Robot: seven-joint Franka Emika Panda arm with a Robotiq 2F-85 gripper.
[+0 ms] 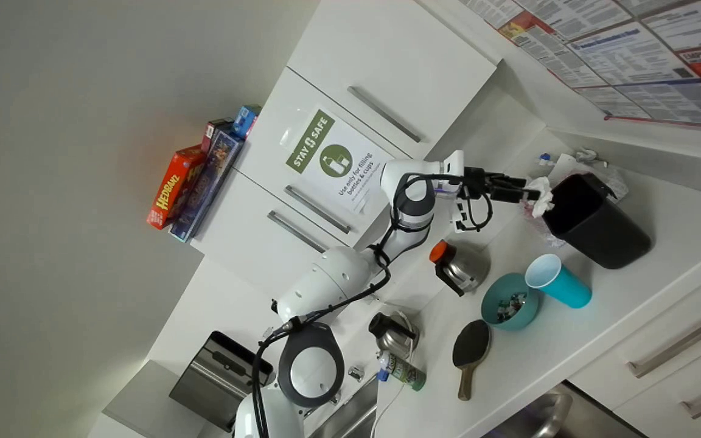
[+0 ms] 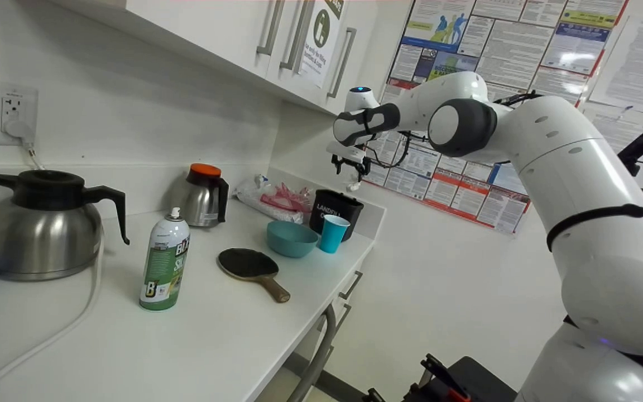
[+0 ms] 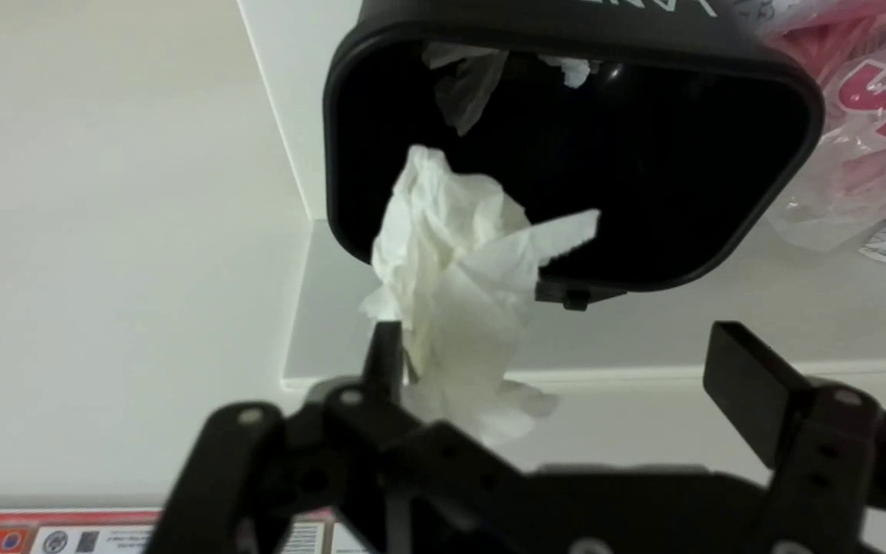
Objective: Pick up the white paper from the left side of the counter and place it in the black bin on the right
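Widely spread gripper (image 3: 556, 338), clamping nothing | white paper (image 3: 466, 285) overlaps one finger (image 3: 387, 354), contact unclear | black bin (image 3: 520, 19) mostly dark inside

A dark paddle (image 2: 249, 264) lies between a spray can (image 2: 164, 268) and a teal bowl (image 2: 292, 241) beside a blue cup (image 2: 333, 235).

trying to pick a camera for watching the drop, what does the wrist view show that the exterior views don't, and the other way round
Only the wrist view: pale scraps inside the black bin.

Only the exterior views: the blue cup, teal bowl, dark paddle, spray can and orange-lidded pot on the counter.

Shared by all: the white paper, the gripper, the black bin and the plastic bag beside it.
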